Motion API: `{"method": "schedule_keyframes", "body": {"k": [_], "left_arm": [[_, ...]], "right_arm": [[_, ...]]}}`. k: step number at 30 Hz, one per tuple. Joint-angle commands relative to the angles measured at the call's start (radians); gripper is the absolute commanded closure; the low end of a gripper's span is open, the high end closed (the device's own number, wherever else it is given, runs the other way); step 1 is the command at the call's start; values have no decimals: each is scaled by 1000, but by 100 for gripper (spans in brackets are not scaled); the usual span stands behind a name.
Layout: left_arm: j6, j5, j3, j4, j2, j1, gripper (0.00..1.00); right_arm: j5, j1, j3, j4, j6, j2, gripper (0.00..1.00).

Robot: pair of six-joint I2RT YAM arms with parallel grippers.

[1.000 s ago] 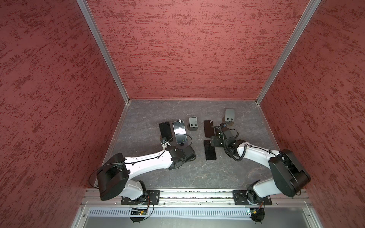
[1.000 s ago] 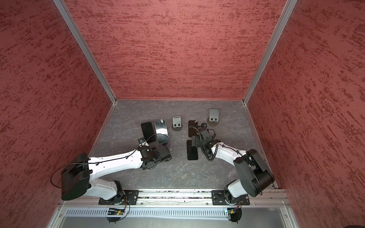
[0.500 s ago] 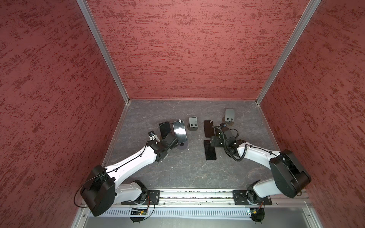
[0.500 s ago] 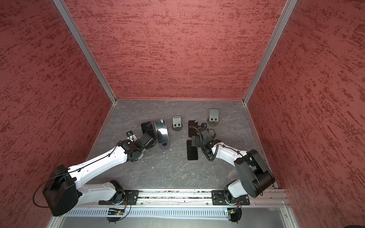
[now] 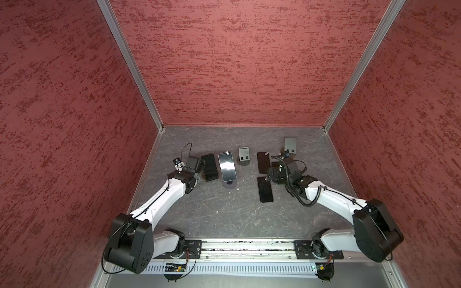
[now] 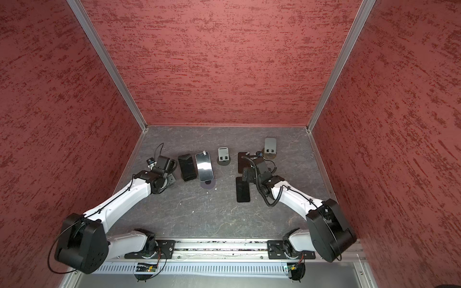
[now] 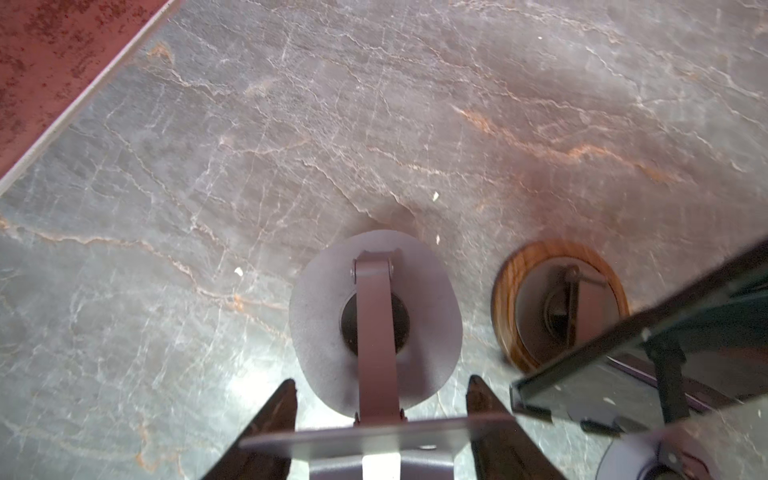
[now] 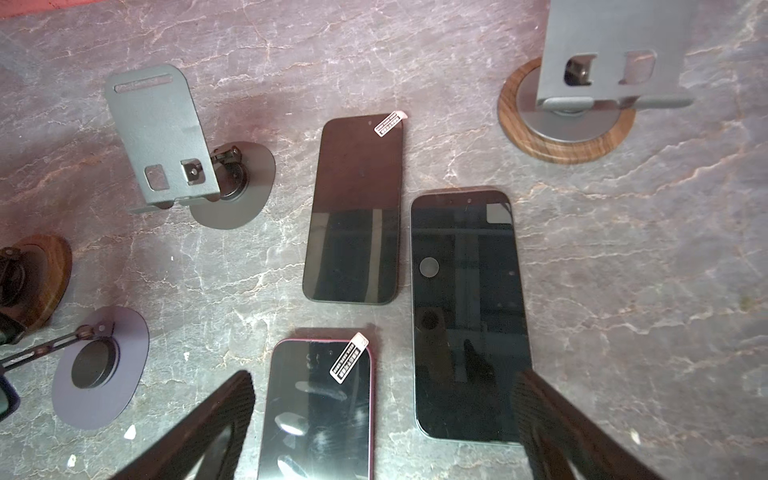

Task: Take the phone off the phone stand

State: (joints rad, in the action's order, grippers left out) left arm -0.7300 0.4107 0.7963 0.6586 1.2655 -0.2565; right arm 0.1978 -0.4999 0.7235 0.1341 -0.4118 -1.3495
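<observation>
Two phones lean on stands left of the middle. One is a dark phone [image 5: 209,167] [image 6: 187,167]. The other is a glare-lit phone [image 5: 227,166] over a round base [image 5: 230,185]. My left gripper [image 5: 198,163] sits just left of the dark phone. In the left wrist view its fingers [image 7: 286,411] stand apart on either side of a grey phone stand's arm [image 7: 376,332]. The stand's plate edge [image 7: 436,432] crosses in front of them, and nothing is pinched. My right gripper [image 5: 270,174] [image 8: 382,376] hangs open over a pink-edged phone [image 8: 320,415] that lies flat.
Two bare stands are at the back, one dark grey [image 5: 244,155] and one on a wooden ring [image 5: 290,145]. Flat phones [image 5: 263,162] [image 5: 265,190] lie by the right gripper. The left wall [image 5: 139,174] is close to the left arm. The arm rail [image 5: 249,245] runs along the front.
My left arm has swung left and farther back, from in front of the glare-lit phone's stand to beside the dark phone. The phones have not moved, and the right arm has shifted slightly to the right.
</observation>
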Motion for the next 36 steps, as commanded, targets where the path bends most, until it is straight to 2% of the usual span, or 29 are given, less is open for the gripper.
{"method": "schedule_keyframes", "body": {"k": [1,11,21,29,36], "left_arm": [[84,-59,52,-96,45,48,38],[138,-107,201,-187,275,125,37],[142,-91,307,-214,446,146,37],[129,-93,340,-191,507,146,31],[127,-90,320,-196,492,146,27]], "right_arm": [[38,11,33,36,-14,23,1],[77,11,61,86,-18,18,1],[103,11,79,97,-4,3,1],[103,12,90,96,0,-17,1],[102,12,86,96,-3,-9,1]]}}
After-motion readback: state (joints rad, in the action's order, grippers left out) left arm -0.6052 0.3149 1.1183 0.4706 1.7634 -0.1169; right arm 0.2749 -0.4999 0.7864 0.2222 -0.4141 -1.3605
